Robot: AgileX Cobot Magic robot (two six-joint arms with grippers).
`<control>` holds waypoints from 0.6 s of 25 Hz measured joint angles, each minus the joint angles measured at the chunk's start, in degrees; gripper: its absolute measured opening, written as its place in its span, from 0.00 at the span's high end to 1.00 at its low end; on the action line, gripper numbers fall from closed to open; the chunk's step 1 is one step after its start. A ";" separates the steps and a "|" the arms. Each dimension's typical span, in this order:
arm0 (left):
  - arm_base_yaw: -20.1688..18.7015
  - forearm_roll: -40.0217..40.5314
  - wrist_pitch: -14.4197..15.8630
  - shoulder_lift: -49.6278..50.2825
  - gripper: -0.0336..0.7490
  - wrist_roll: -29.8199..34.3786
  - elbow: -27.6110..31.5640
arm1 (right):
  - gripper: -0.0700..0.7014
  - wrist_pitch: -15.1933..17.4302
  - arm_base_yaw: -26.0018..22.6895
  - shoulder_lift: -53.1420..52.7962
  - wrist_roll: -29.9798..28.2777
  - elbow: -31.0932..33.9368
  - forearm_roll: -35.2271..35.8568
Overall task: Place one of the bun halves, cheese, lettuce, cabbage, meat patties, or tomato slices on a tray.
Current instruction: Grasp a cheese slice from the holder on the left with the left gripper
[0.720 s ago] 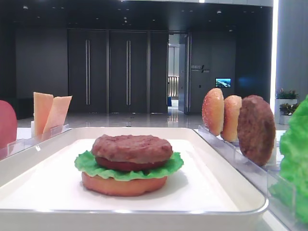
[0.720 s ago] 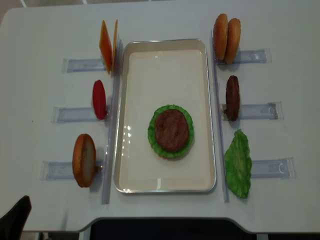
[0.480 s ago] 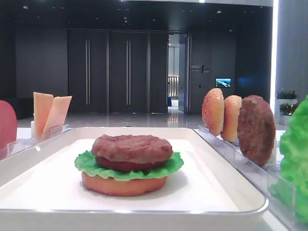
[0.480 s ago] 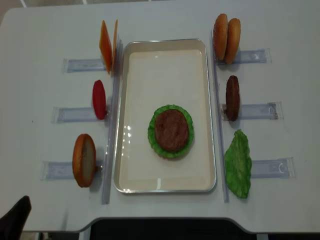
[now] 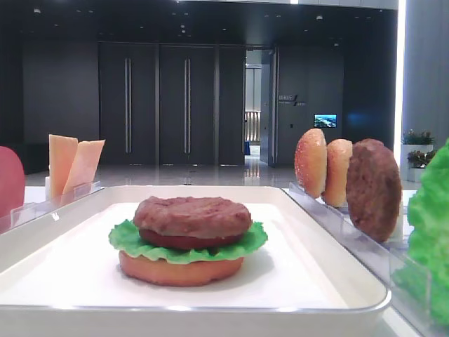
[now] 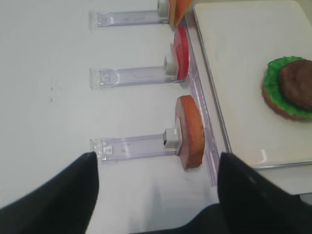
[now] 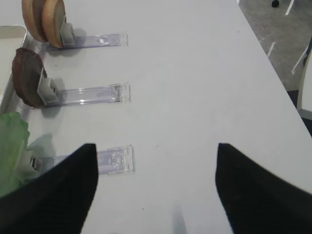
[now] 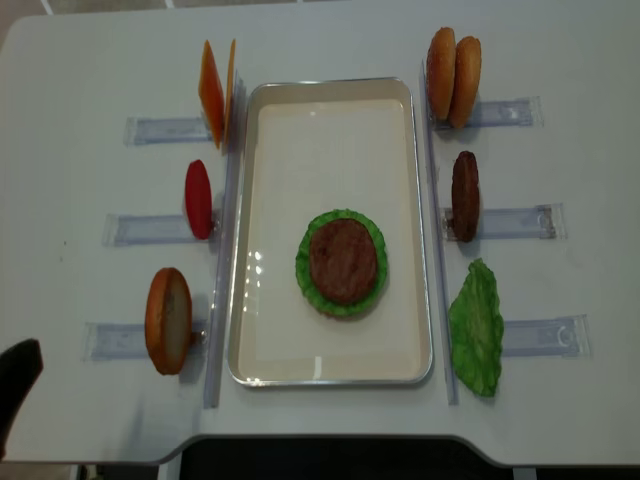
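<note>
The white tray holds a stack: bun half, lettuce, tomato slice and, on top, a meat patty. Left of the tray, cheese, a tomato slice and a bun half stand in racks. To its right stand two bun halves, a meat patty and lettuce. My left gripper is open and empty over the table's front left, short of the bun half. My right gripper is open and empty over bare table, right of the lettuce.
Clear slotted racks stick out from both long sides of the tray. The table's right edge drops to the floor. The table's front edge runs just in front of the tray.
In the overhead view the dark tip of my left gripper at the front left corner has shifted left and slightly up. Nothing on the table has moved.
</note>
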 joint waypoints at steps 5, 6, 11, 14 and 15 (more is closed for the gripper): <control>0.00 0.02 -0.07 14.08 0.24 -0.38 -6.19 | 0.28 0.00 0.00 0.00 0.00 0.00 0.00; 0.00 0.02 -0.05 17.24 0.25 -0.44 -7.87 | 0.28 0.00 0.00 0.00 0.00 0.00 0.00; 0.00 0.02 -0.09 32.13 0.25 -0.55 -17.37 | 0.28 0.00 0.00 0.00 0.00 0.00 0.00; 0.00 0.13 0.03 40.53 0.25 -0.55 -24.04 | 0.28 0.00 0.00 0.00 0.00 0.00 0.00; 0.00 0.28 0.19 42.96 0.25 -0.60 -26.50 | 0.28 0.00 0.00 0.00 0.00 0.00 0.00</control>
